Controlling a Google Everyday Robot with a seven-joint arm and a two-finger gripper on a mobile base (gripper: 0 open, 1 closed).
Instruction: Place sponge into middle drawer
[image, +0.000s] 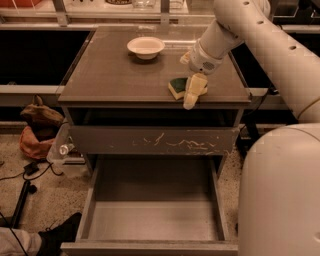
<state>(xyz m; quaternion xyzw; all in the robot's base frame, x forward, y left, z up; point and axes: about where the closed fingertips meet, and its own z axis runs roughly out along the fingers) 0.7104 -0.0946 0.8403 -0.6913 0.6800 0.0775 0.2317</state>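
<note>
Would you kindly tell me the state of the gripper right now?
Gripper: it is open; it is down at the sponge, which lies on the cabinet top.

Seen from my remote station: the gripper, low over the right front of the cabinet top, hides the right end of the sponge, while the arm runs off the top and right edges and the bottom edge clips the open middle drawer's front.
</note>
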